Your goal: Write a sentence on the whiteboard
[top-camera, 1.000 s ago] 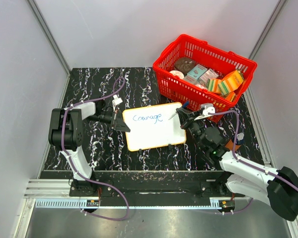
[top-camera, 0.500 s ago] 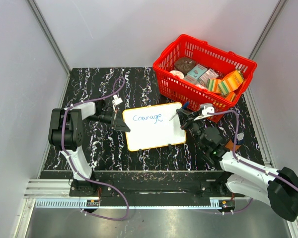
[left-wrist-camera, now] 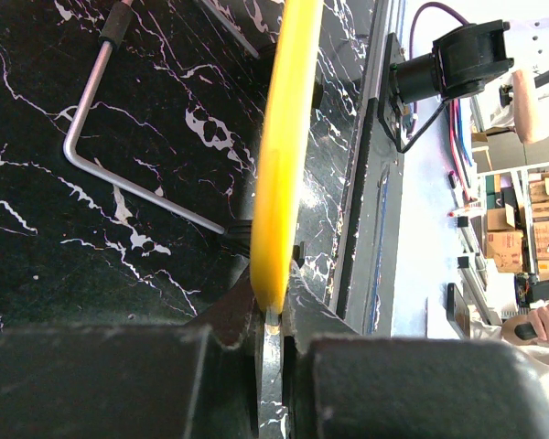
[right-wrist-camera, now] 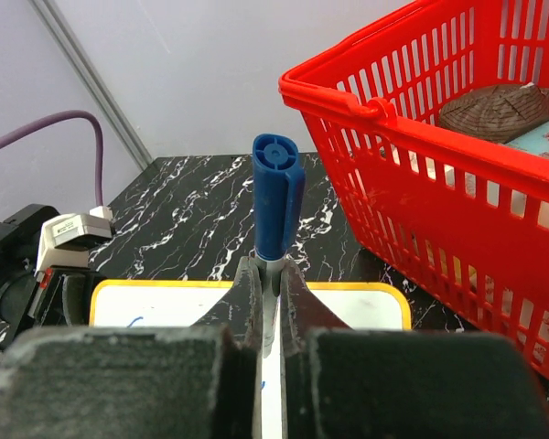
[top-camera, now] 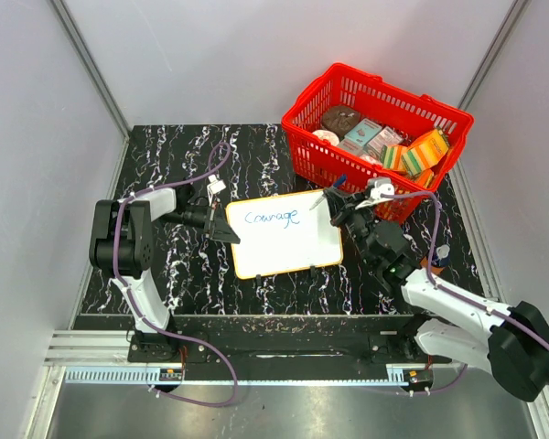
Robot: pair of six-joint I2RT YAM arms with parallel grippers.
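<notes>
The whiteboard [top-camera: 288,242], white with a yellow rim, lies in the middle of the black marble table. Of the sentence, one blue handwritten word, "Courage" [top-camera: 271,217], shows on its upper left. My left gripper [top-camera: 231,230] is shut on the board's left edge; the left wrist view shows the yellow rim [left-wrist-camera: 279,146] pinched between the jaws of that gripper [left-wrist-camera: 273,315]. My right gripper [top-camera: 337,203] hovers over the board's upper right corner, shut on a blue marker [right-wrist-camera: 276,197] that stands up from the gripper [right-wrist-camera: 272,265]. The marker's tip [top-camera: 316,204] points toward the word's end.
A red basket [top-camera: 306,151] with several packaged items stands at the back right, close behind the right gripper and marker. A bent metal rod [left-wrist-camera: 101,119] lies on the table beside the board's edge. Grey walls enclose the table on three sides.
The right gripper has shifted slightly away from me, toward the basket, carrying the marker's tip up along the board's right side. The left gripper and board have not moved.
</notes>
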